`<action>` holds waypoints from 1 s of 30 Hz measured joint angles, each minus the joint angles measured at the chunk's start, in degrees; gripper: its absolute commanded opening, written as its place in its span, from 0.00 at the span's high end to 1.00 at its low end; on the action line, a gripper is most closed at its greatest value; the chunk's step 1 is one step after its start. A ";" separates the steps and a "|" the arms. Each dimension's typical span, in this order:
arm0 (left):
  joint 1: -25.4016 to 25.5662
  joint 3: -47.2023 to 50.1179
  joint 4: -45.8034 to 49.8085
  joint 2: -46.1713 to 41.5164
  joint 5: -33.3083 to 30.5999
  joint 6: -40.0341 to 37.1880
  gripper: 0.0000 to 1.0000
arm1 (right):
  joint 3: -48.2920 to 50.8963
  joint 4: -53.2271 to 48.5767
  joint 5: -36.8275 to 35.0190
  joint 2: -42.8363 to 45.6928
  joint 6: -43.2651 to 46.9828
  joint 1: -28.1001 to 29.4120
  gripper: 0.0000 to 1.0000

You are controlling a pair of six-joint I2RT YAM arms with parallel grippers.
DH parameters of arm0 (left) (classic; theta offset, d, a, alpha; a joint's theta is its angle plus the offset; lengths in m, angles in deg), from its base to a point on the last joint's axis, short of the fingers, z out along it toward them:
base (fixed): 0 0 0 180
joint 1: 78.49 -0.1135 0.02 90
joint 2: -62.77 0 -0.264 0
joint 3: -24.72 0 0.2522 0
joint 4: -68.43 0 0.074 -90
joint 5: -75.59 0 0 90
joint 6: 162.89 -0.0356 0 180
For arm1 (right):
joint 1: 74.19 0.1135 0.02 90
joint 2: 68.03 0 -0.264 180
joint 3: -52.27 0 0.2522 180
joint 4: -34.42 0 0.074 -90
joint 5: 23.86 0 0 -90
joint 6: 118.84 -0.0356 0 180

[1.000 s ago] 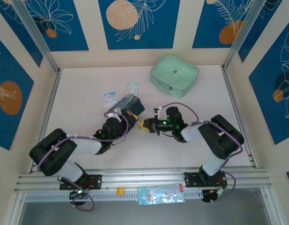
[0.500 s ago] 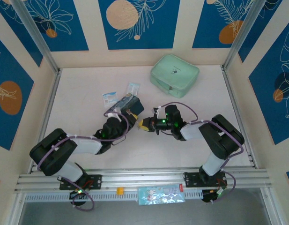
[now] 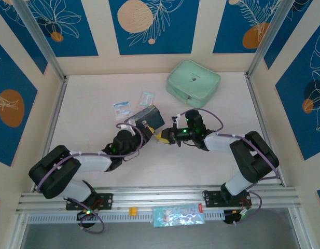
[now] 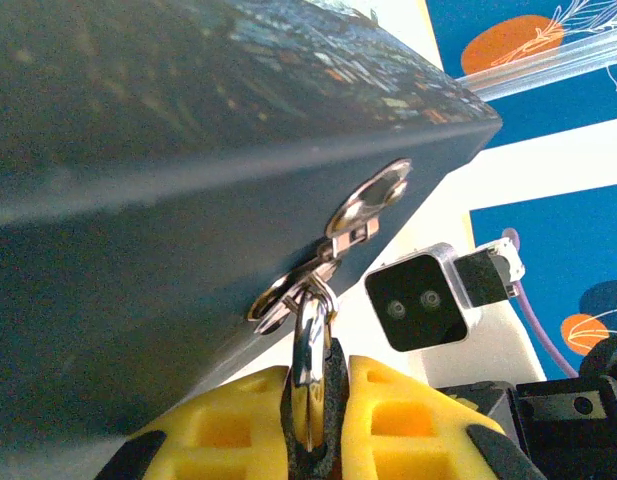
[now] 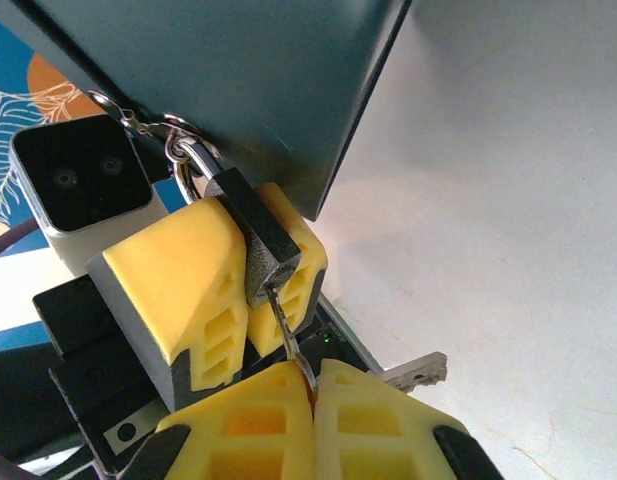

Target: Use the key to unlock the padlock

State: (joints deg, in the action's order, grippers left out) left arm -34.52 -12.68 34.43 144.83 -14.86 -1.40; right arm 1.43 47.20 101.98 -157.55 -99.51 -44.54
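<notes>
The padlock (image 5: pixel 260 235) is a small dark block whose silvery shackle (image 4: pixel 310 335) hangs through the hasp of the dark blue tin box (image 3: pixel 151 114). My left gripper (image 4: pixel 318 385) is shut on the padlock's body, yellow fingers (image 5: pixel 193 275) on either side. The key (image 5: pixel 288 325) is a thin silvery blade with its tip in the padlock's underside. My right gripper (image 5: pixel 313 385) is shut on the key's head, right below the padlock. From above, the left gripper (image 3: pixel 148 132) and right gripper (image 3: pixel 162 137) meet beside the box's near corner.
A second key (image 5: pixel 413 372) dangles beside the right fingers. A mint-green pouch (image 3: pixel 193 83) lies at the back, and two small blue-and-white packets (image 3: pixel 121 109) lie behind and to the left of the box. Bare white table (image 5: pixel 508 200) spreads to the right.
The right arm's wrist and elbow have swung a little to the right and back. The tin box has shifted slightly right. Both grips are unchanged.
</notes>
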 measured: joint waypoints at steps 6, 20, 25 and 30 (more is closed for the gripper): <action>0.09 -0.44 2.10 -0.90 -0.17 -0.02 1.00 | 0.13 -1.81 -4.07 2.10 -1.81 1.29 1.00; 0.17 -0.94 -0.24 3.10 -4.15 1.99 1.00 | 4.22 9.03 -15.61 0.39 -8.37 5.55 1.00; 0.17 -1.29 -0.20 3.19 -5.92 4.48 1.00 | 4.22 12.61 -15.74 -1.14 -3.82 5.55 1.00; 0.17 -1.29 -0.15 2.97 -6.40 6.54 1.00 | 4.22 13.35 -15.74 -1.53 1.14 5.62 1.00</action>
State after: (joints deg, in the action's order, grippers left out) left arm -34.35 -13.97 34.27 147.80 -21.26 5.13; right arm 5.65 60.56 86.24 -159.08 -98.38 -38.93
